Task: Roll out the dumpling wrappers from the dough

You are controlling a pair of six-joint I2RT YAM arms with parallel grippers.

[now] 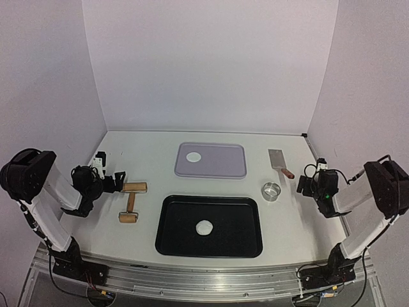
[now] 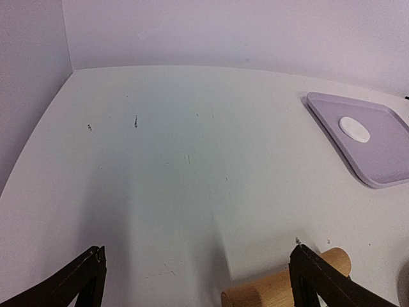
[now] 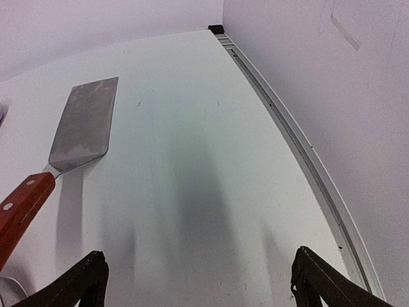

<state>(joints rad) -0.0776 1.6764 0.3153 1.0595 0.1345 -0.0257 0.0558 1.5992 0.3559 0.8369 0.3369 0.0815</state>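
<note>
From my station I see both arms at the sides of the white surface point(image 1: 147, 153), neither one touching anything. The left claw point(image 1: 117, 182) stands wide and holds nothing; in its wrist view the left claw point(image 2: 199, 288) frames bare surface, with one wooden end of the rolling pin point(image 2: 265, 293) just beside a fingertip. That rolling pin point(image 1: 131, 201) lies flat between the left claw and the black tray point(image 1: 172, 246). It has a roller at each end of a short handle. The right claw point(image 1: 301, 186) is spread wide as well and is empty, hovering near the right edge. One dumpling wrapper point(image 1: 193, 157) lies flat on the lavender tray point(image 1: 223, 167) at the back, toward that tray's left end (it reads as a small white disc from the left wrist too point(image 2: 354, 128)). A second white dough round point(image 1: 204, 227) sits near the middle of the black tray; I cannot tell how thin it is. The steel ring point(image 1: 271, 191) stands on the surface right of the black tray. The spatula point(image 1: 280, 162) lies just behind it, with its blade point(image 3: 83, 125) pointing away and its reddish handle toward the right claw point(image 3: 198, 281).
</note>
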